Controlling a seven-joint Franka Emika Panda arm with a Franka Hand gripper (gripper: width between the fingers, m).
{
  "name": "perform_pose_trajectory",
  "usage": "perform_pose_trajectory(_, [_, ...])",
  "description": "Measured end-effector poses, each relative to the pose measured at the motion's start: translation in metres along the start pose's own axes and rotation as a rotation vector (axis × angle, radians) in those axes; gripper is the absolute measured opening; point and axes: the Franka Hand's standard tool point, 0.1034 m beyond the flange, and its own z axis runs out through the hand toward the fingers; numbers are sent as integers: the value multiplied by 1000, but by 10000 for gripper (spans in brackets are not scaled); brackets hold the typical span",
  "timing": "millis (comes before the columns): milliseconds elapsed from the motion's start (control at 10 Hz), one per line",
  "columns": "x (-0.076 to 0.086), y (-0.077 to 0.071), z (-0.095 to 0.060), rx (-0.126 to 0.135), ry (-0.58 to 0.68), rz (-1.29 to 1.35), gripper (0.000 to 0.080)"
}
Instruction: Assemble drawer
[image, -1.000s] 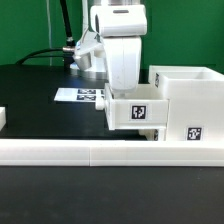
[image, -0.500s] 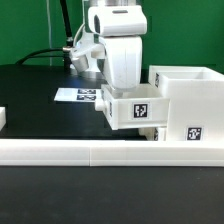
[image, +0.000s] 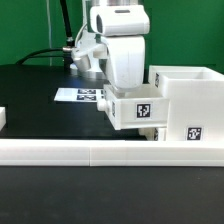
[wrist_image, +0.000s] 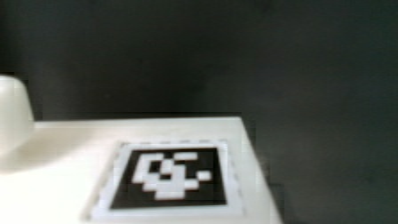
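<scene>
A small white drawer box (image: 140, 110) with a black marker tag on its front sits tilted against the left side of the larger white drawer housing (image: 192, 95), on the exterior view's right. My gripper (image: 125, 92) comes down from above onto the small box's left end wall. Its fingertips are hidden behind that wall. The wrist view shows no fingers, only a blurred white panel with a tag (wrist_image: 169, 170) close under the camera, over the black table.
The marker board (image: 78, 96) lies flat on the black table behind the box. A long white rail (image: 90, 152) runs along the front. A small white part (image: 3, 118) sits at the exterior view's left edge. A rounded white shape (wrist_image: 15, 115) shows in the wrist view.
The gripper and the small box have stayed in about the same place. They are still against the housing.
</scene>
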Motion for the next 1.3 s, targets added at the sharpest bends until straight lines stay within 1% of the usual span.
perform_pose_trajectory(400, [4, -2, 0, 5, 0, 50, 42])
perform_pose_trajectory(800, [14, -7, 2, 9, 5, 145, 42])
perform_pose_trajectory(1300, [12, -6, 2, 13, 0, 90, 42])
